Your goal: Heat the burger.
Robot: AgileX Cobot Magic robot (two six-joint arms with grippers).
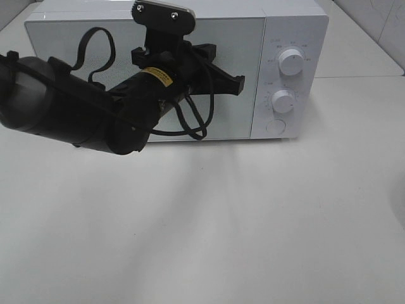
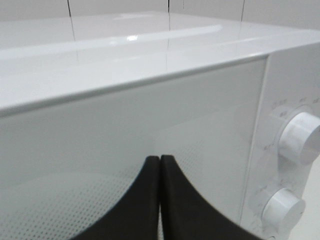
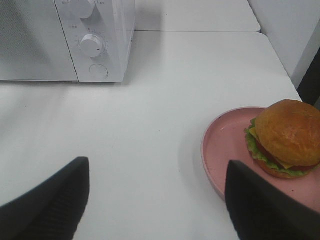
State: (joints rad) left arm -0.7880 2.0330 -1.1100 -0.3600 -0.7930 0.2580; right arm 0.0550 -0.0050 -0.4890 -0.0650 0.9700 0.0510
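- Burger (image 3: 285, 137): brown bun top, green and yellow layers showing at its edge; seated on the pink plate (image 3: 222, 150), occupying the side of the plate that runs out of the right wrist view; seen in that view only.
- Pink plate: rests on the white counter (image 3: 165, 105), well apart from the microwave (image 1: 253, 38); open counter lies between the two; part of the plate is cut off by the picture edge.
- Microwave: white body, door shut, standing at the back of the counter; control panel on its right side carries an upper knob (image 1: 290, 62), a lower knob (image 1: 283, 101) and a round button (image 1: 276, 126) beneath them.
- Left end effector (image 2: 160, 165): fingers pressed together along their full visible length, nothing between them; tips positioned close in front of the microwave door, at the dotted window area; contact with the door cannot be confirmed.
- Left arm (image 1: 76, 107): reaches across the front of the microwave door in the high view; a black cable loops below the wrist.
- Right end effector (image 3: 155, 200): fingers spread wide, nothing held; positioned above bare counter, with the plate just beside one finger (image 3: 260, 205).
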